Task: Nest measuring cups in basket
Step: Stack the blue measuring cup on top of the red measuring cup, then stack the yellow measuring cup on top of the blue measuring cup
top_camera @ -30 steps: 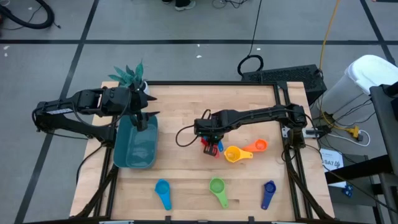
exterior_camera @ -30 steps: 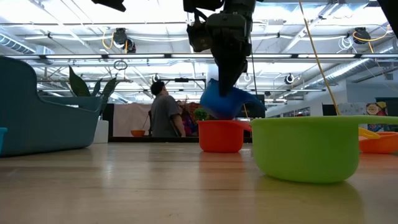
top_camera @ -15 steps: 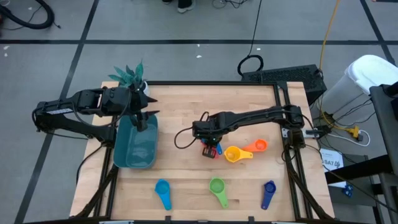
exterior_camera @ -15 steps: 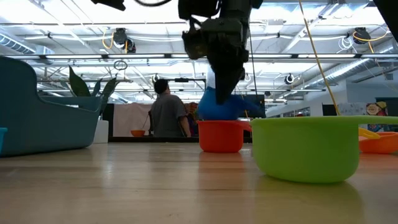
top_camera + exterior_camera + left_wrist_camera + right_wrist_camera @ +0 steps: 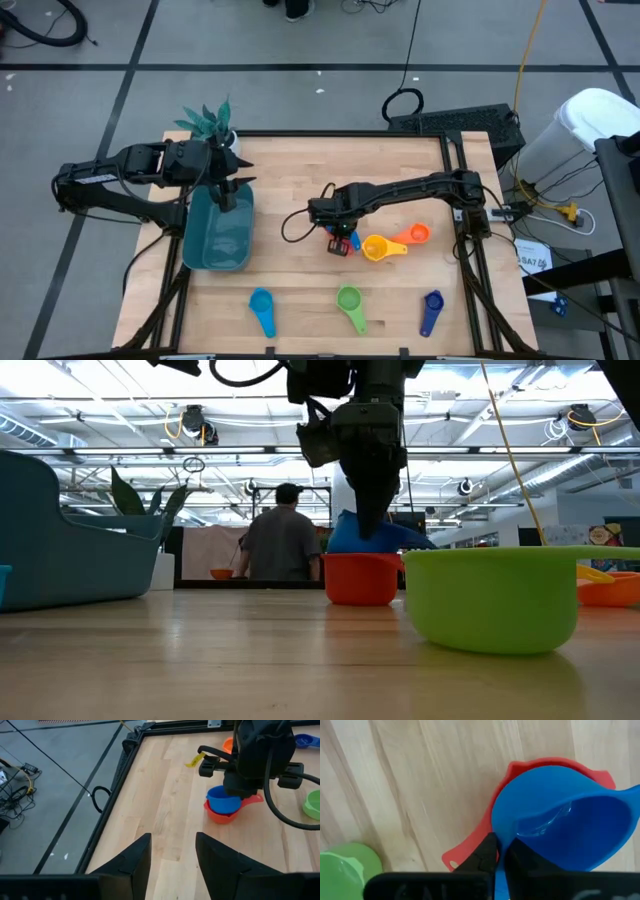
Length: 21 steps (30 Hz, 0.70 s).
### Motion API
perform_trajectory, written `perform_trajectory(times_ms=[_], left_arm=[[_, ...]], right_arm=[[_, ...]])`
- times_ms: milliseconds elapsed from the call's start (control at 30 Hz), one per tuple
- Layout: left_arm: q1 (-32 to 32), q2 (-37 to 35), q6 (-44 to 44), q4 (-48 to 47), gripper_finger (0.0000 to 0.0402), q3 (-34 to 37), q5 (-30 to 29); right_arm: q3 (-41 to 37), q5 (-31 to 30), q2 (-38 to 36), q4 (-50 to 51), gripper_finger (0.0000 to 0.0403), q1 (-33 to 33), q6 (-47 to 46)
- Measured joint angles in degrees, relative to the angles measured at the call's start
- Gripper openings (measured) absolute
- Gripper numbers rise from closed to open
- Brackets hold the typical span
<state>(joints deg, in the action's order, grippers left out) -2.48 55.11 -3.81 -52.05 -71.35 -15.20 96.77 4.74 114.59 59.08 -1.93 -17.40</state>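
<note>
The right arm reaches from the right edge of the bench (image 5: pixel 300 170) across to its middle, elbow low, wrist bent down, so that the right hand (image 5: pixel 340 236) points straight at the wood. Its fingers (image 5: pixel 487 851) are pinching the rim of a blue cup (image 5: pixel 560 817), which sits tilted in the bowl of the red cup (image 5: pixel 470 851) standing on the bench. The left arm waits at the left edge, its left hand (image 5: pixel 228 192) hanging over the far end of the basket (image 5: pixel 215 245), fingers (image 5: pixel 135 862) spread with bare wood showing between them.

From above, the two nested cups are mostly hidden under the right hand; only a sliver of red and blue shows. The right wrist view fills that in (the blue bowl covers nearly the whole red one, the red handle sticking out to one side). The low view shows the blue cup leaning rather than seated flat, its rim riding above the red rim, and a person (image 5: pixel 283 545) standing in the room behind. The left wrist view shows the pair from the side.

The other cups lie apart on the bench: yellow cup (image 5: pixel 376 248) and orange cup (image 5: pixel 414 234) just beside the right hand, then light blue cup (image 5: pixel 262 306), green cup (image 5: pixel 349 302) and dark blue cup (image 5: pixel 432 306) along the near edge. A potted plant (image 5: pixel 210 122) stands just beyond the basket.
</note>
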Motion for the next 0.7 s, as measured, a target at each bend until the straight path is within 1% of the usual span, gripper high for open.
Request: perform_trajectory(times_ms=[167,467,600,700], left_arm=[[0.0,0.0,0.1,0.0,0.017,0.0,0.0],[0.0,0.0,0.3,0.0,0.0198,0.0,0.0],[0.0,0.0,0.3,0.0,0.0208,0.0,0.0],[0.0,0.0,0.4,0.0,0.0213,0.0,-0.1]], right_arm=[[0.0,0.0,0.0,-1.6,0.0051,0.0,0.5],[0.0,0.3,-0.1,-2.0,0.0144,0.0,0.3],[0.0,-0.1,-2.3,-1.7,0.0176,0.2,0.5],[0.0,-0.6,-5.4,-0.4,0.0191,0.7,0.7]])
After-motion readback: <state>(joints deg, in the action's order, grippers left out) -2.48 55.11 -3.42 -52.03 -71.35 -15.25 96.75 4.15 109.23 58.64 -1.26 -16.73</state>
